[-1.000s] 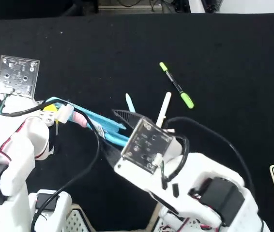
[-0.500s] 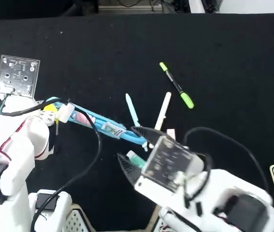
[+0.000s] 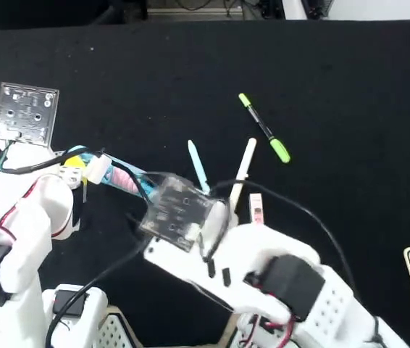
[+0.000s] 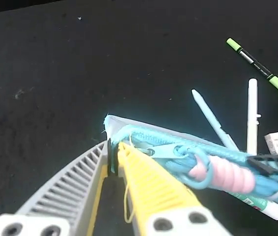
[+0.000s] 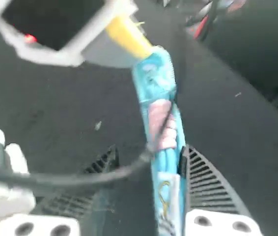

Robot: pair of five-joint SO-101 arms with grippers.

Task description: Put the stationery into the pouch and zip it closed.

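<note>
left gripper (image 4: 112, 150) clamped tight on end of light-blue fabric pouch (image 4: 149, 137), pouch runs across to right gripper (image 5: 150, 151), its black ribbed jaws spread wide astride pouch, slim light-blue pen (image 3: 197, 163) and white pen (image 3: 245, 163) just beyond right gripper, green-capped highlighter (image 3: 264, 128) farther out on black table (image 3: 335, 72)

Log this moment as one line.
left gripper shut on pouch | right gripper open astride pouch | green highlighter, blue pen, white pen on table

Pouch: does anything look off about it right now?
Yes. The pouch is held on edge, pinched at one end by the left tool, rather than lying flat. A black cable crosses it right at the open right tool.
</note>
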